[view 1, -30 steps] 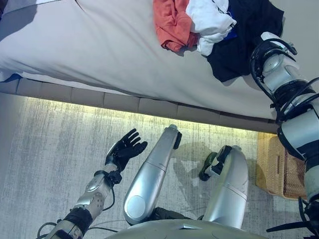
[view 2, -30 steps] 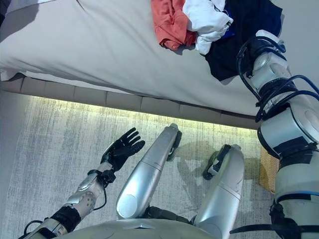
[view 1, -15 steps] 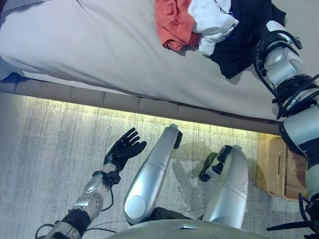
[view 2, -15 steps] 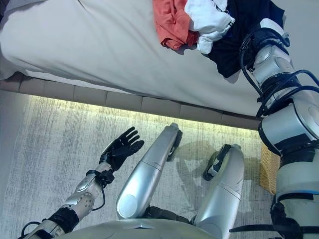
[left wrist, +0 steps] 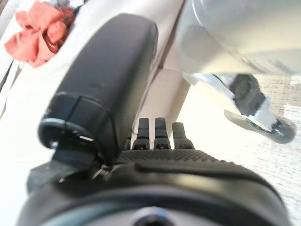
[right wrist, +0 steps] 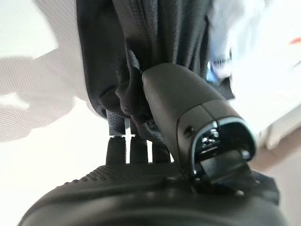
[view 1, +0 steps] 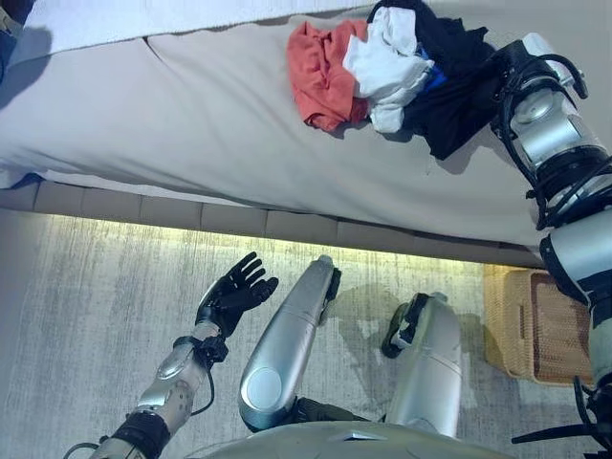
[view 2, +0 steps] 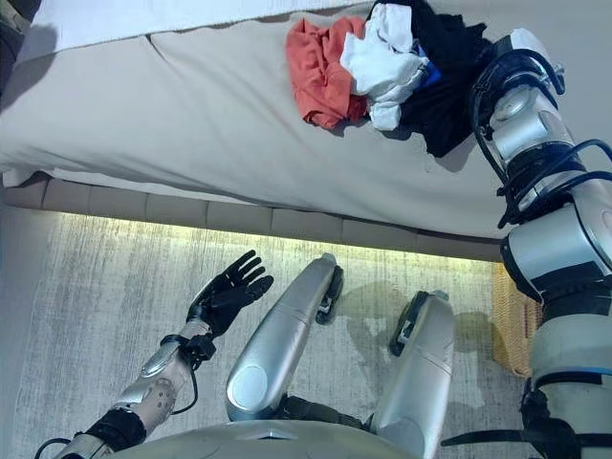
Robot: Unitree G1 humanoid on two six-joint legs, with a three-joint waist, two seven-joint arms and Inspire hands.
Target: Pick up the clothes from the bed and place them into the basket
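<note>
A pile of clothes lies on the beige bed (view 1: 191,105) at the far right: an orange garment (view 1: 317,76), a white garment (view 1: 384,67) and a black garment (view 1: 454,91), with a bit of blue between them. My right arm reaches over the bed to the black garment. In the right wrist view my right hand (right wrist: 141,193) has the black cloth (right wrist: 155,42) bunched between its thumb (right wrist: 181,103) and its fingers. My left hand (view 1: 234,287) is open, fingers spread, low above the floor, away from the bed.
A wicker basket (view 1: 535,325) stands on the grey carpet (view 1: 86,306) at the right, next to the bed's padded base (view 1: 229,218). A white sheet (view 1: 143,19) lies across the far side of the bed.
The whole picture has shifted, so the camera moved. The black garment has bunched up at my right hand, towards the pile. My left hand has stayed open in place.
</note>
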